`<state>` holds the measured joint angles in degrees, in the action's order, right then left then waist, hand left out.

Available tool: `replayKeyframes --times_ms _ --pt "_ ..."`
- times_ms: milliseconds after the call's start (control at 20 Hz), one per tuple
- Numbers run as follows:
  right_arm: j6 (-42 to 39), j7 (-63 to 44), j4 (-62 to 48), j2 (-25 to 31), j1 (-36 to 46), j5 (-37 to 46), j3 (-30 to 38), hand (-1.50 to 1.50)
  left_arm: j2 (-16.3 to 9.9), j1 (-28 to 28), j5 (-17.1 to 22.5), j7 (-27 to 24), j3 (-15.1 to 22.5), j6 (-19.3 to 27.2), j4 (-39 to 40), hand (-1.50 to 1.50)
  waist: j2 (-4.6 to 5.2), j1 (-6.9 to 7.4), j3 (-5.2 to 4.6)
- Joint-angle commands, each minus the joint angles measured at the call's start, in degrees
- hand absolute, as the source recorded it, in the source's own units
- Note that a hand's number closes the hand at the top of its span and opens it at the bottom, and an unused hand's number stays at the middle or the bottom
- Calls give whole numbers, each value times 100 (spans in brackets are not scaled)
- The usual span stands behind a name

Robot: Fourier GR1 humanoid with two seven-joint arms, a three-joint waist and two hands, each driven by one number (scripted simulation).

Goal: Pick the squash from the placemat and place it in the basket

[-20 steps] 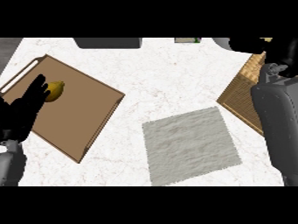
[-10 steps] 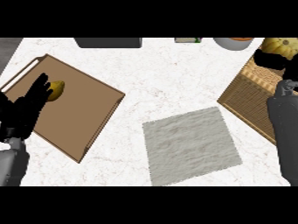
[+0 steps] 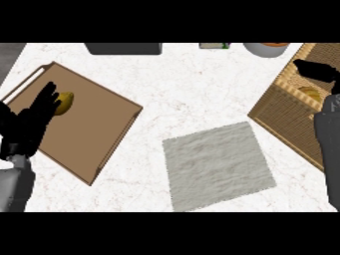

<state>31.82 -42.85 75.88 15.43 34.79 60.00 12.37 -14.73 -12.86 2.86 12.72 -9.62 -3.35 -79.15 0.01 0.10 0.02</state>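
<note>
The yellow squash (image 3: pixel 310 93) lies inside the wicker basket (image 3: pixel 279 112) at the right edge, partly hidden by my right arm. My right hand (image 3: pixel 324 72) hovers just above it over the basket with its fingers stretched out to the left, open and holding nothing. The grey placemat (image 3: pixel 217 164) sits in the middle of the counter with nothing on it. My left hand (image 3: pixel 25 122) rests open at the left, fingers up, over a wooden board (image 3: pixel 91 134).
A yellow-brown vegetable (image 3: pixel 67 102) lies on the wooden board beside my left fingers. Along the far edge stand a dark tray (image 3: pixel 123 48), a small item (image 3: pixel 214 46) and a grey bowl (image 3: pixel 266 49).
My right hand carried the squash over the basket and let it go; the squash now lies inside. The left hand has stayed in place.
</note>
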Motion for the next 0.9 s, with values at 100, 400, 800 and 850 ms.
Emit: replayKeyframes --times_ms 100,400,800,850 --pt "503 -186 815 116 -38 -483 614 -150 112 -43 -194 145 98 240 -81 0 -26 -86 1" --pt "839 -136 2091 121 -893 -1363 1371 -150 -71 85 23 150 -114 33 -143 0 -46 -147 3" --pt "-711 131 4133 300 -3334 -3460 2050 -150 57 309 10 97 -37 -10 -167 0 -33 -153 1" --pt "-957 254 4467 340 -3721 -3962 2274 -150 -18 116 57 28 -157 -1 -18 0 -48 -265 3"
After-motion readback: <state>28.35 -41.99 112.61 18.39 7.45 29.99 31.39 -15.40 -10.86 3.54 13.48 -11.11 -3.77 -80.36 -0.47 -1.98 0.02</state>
